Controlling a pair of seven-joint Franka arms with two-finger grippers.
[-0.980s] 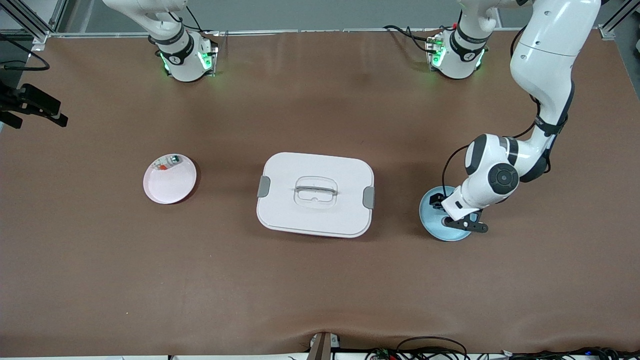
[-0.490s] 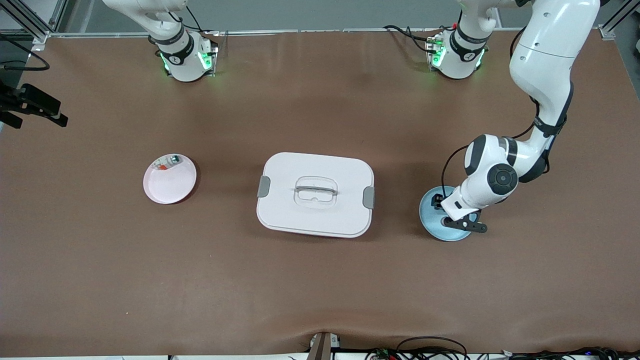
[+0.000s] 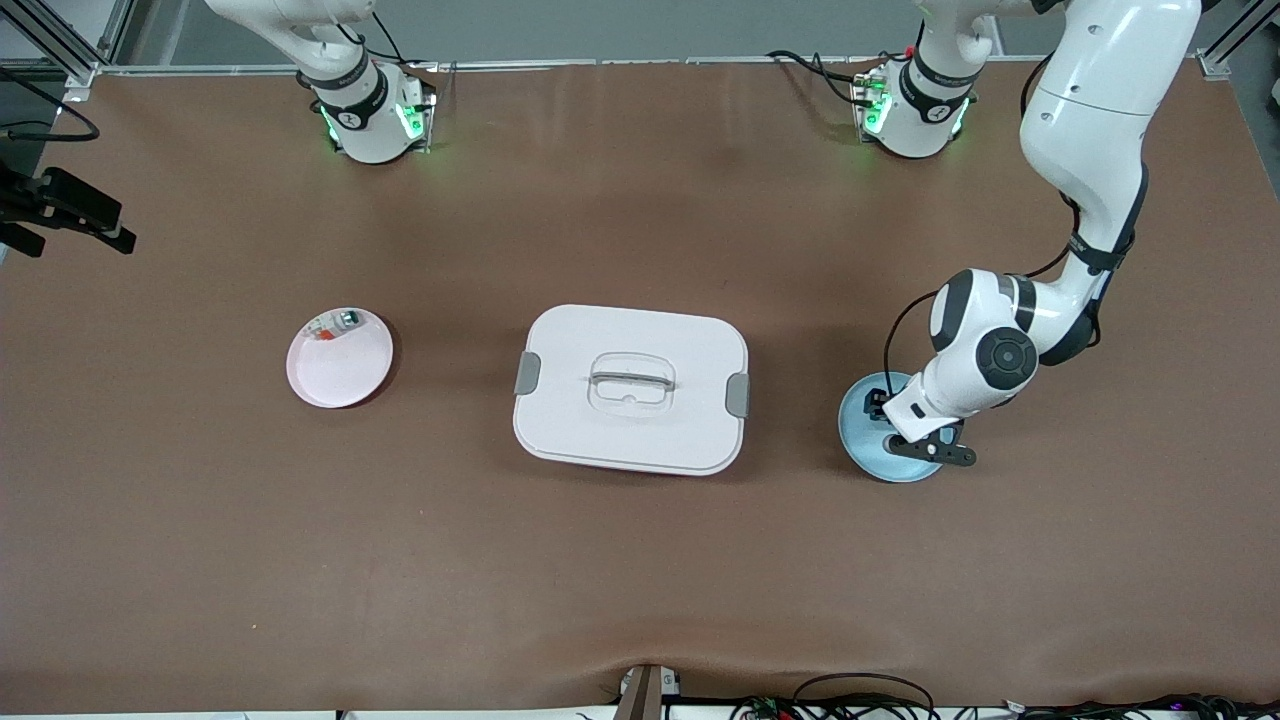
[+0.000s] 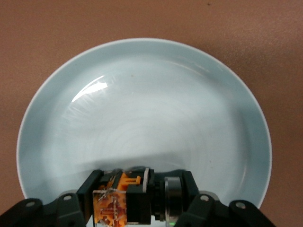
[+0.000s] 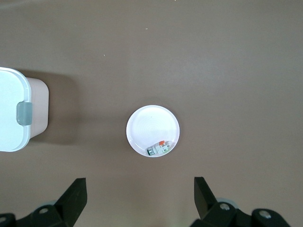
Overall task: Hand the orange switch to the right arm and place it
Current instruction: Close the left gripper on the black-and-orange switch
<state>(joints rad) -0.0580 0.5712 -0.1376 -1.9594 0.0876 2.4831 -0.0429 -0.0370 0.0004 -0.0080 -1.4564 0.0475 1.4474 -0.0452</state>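
The left arm bends down steeply, its left gripper (image 3: pixel 905 437) lowered into the blue plate (image 4: pixel 142 94), fingers (image 4: pixel 85 194) clamped on the orange switch (image 4: pixel 132 201). The right gripper (image 5: pixel 139 196) waits high over the white plate (image 5: pixel 149 123), fingers spread wide.

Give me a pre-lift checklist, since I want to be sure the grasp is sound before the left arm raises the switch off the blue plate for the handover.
1. Left gripper shut on the orange switch: ok, fingers flank it at both ends.
2. Switch still low over the blue plate: ok, not yet lifted.
3. Rest of the blue plate holds nothing else: ok.
4. Right gripper open for receiving: ok; it hangs high over the white plate.
5. White lidded box between the plates, lid on: ok, but plan the handover above it.
6. Grip firmness against slipping: cannot tell.
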